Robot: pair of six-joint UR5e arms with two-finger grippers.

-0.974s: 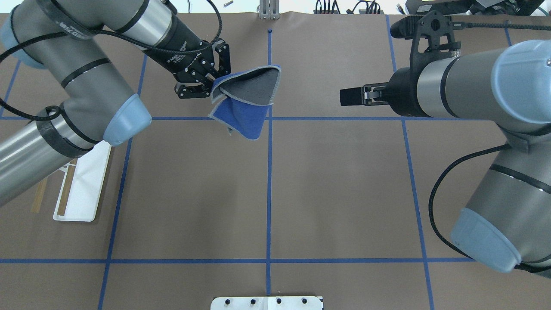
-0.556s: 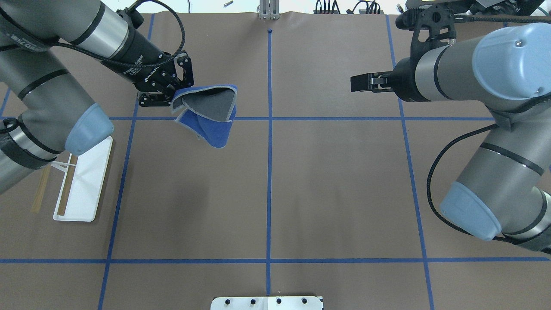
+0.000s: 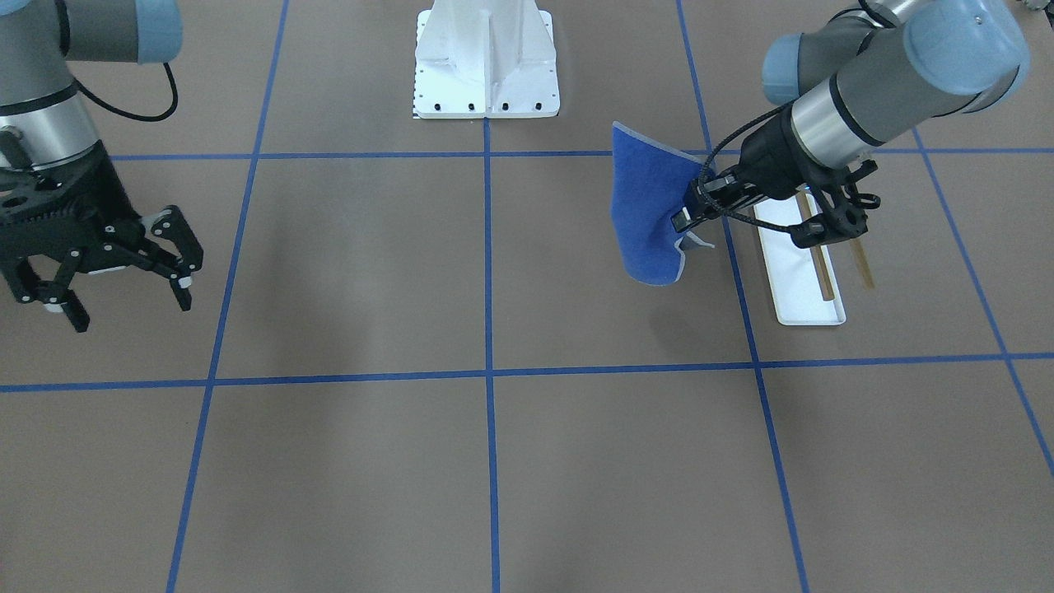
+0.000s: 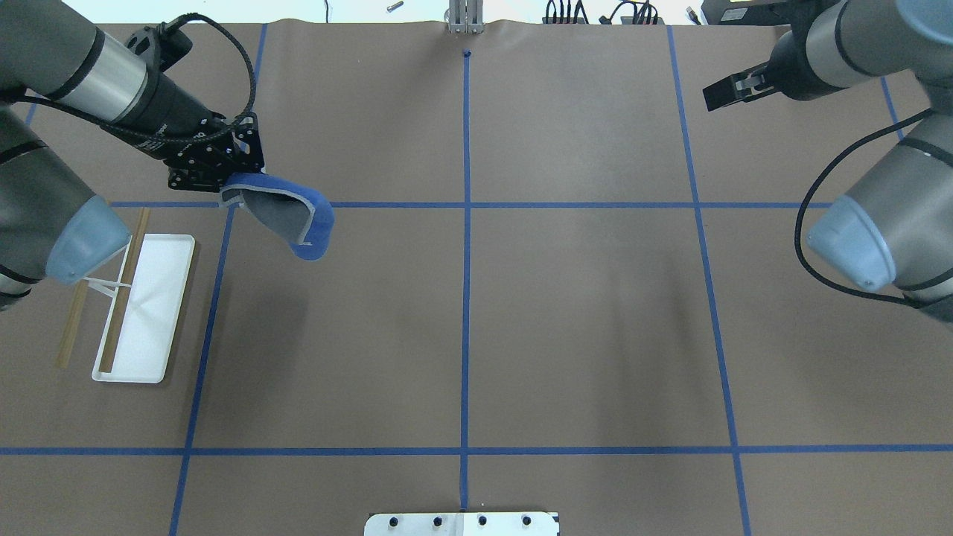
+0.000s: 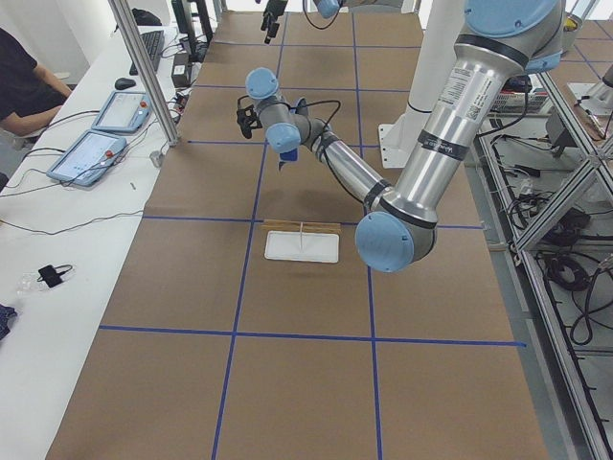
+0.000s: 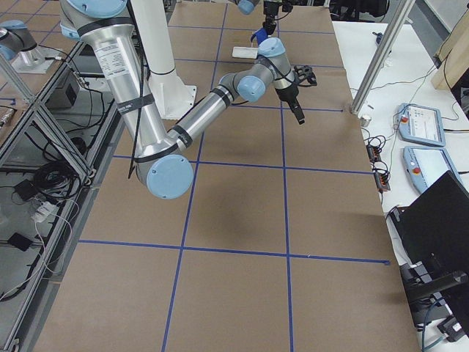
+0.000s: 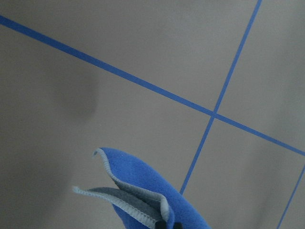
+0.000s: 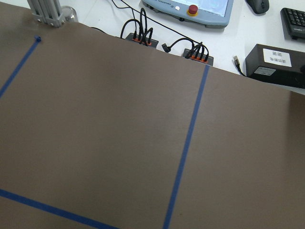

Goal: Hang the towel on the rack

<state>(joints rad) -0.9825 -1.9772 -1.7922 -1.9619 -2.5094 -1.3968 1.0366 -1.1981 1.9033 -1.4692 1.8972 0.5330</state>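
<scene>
My left gripper point(image 4: 232, 179) is shut on one edge of the royal-blue towel point(image 4: 307, 223). The towel hangs in the air, folded over, with its grey underside and pale edging showing. In the front view the left gripper point(image 3: 693, 216) holds the towel point(image 3: 646, 210) just beside the rack point(image 3: 792, 263). The rack point(image 4: 153, 298) stands on the table to the left of the towel: a white tray base with two tan wooden rods point(image 4: 123, 290). The left wrist view shows the towel point(image 7: 143, 191) over bare table. My right gripper point(image 3: 128, 309) is open and empty, far off at the other side.
A large white bolted pedestal point(image 3: 486, 58) stands at the robot's edge in the middle. Blue tape lines point(image 4: 465, 298) cross the brown table. Cables and control tablets point(image 8: 190, 7) lie beyond the far edge.
My left arm has carried the towel leftward to beside the rack, and the towel now droops more. My right arm has pulled back toward the far right corner.
</scene>
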